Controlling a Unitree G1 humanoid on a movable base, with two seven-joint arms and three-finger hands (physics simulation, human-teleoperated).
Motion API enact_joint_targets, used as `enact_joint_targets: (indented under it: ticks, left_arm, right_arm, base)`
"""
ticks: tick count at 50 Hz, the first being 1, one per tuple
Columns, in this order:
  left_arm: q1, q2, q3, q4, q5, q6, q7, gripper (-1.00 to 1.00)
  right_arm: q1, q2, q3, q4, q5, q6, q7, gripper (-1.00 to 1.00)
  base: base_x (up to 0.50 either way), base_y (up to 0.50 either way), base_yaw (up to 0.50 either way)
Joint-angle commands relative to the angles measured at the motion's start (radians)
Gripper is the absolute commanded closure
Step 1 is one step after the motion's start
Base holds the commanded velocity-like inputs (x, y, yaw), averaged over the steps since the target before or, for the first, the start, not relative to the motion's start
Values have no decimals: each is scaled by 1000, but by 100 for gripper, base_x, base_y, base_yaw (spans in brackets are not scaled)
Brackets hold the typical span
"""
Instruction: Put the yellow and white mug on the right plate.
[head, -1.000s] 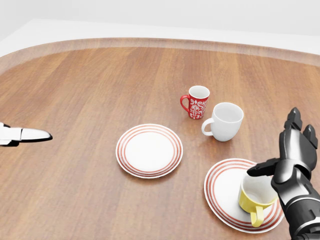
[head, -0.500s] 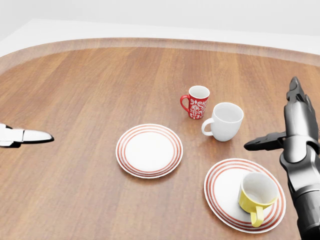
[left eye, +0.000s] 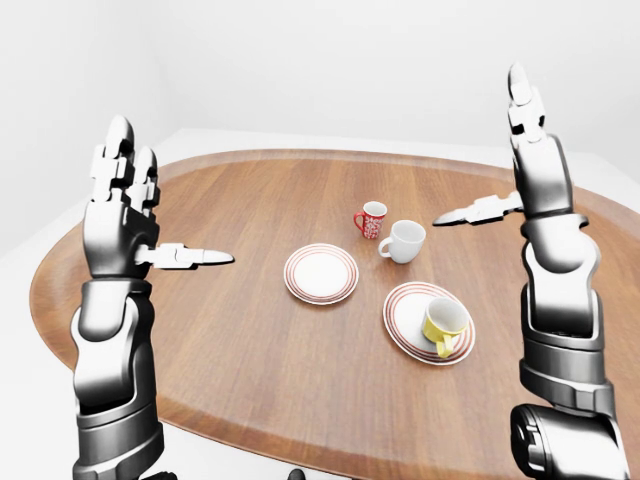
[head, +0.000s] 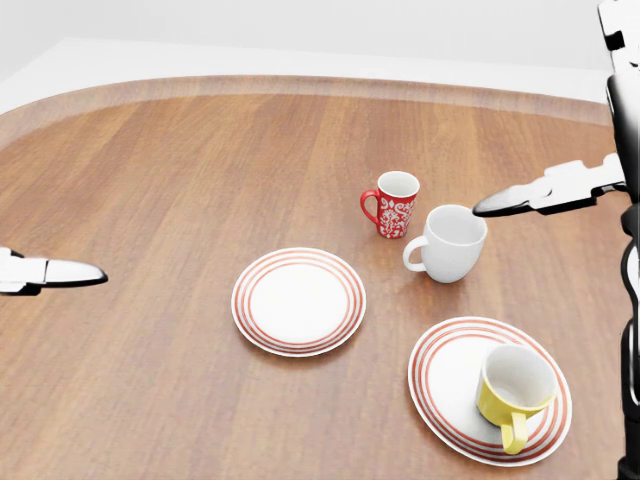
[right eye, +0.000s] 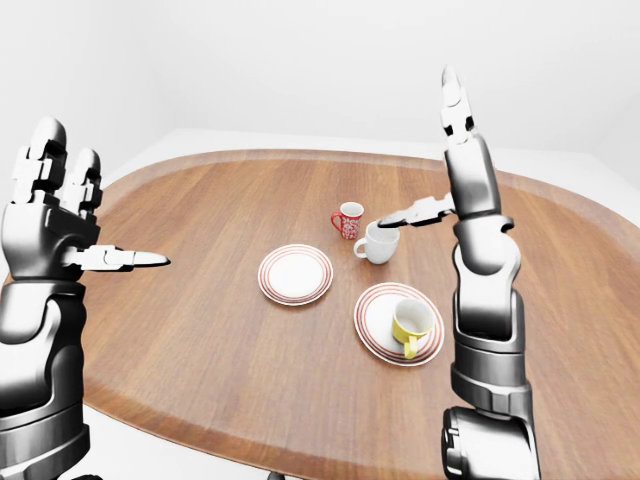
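Risen right hand (left eye: 525, 170) now cropped in head view, off yellow mug (head: 515, 388)

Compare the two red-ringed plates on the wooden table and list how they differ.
The left red-ringed white plate is bare, while the right red-ringed white plate carries the yellow and white mug on its right side. In the head view the left plate sits near the middle, the right plate lower and nearer the raised right hand. Both share the same round shape and ring pattern, lying flat.
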Motion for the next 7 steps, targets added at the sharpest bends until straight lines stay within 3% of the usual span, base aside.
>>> enact_joint_targets:
  ticks: [1,7]
  left_arm:
    - [3,-2,0,-10,0,0,-1,-100]
    - [2,-3,1,-23,-3,0,1,-100]
  right_arm:
    - [26,12,-20,-421,16,0,150,-100]
    - [28,32,-5,-530,10,0,176,-100]
  base:
    - [0,0,0]
    - [0,0,0]
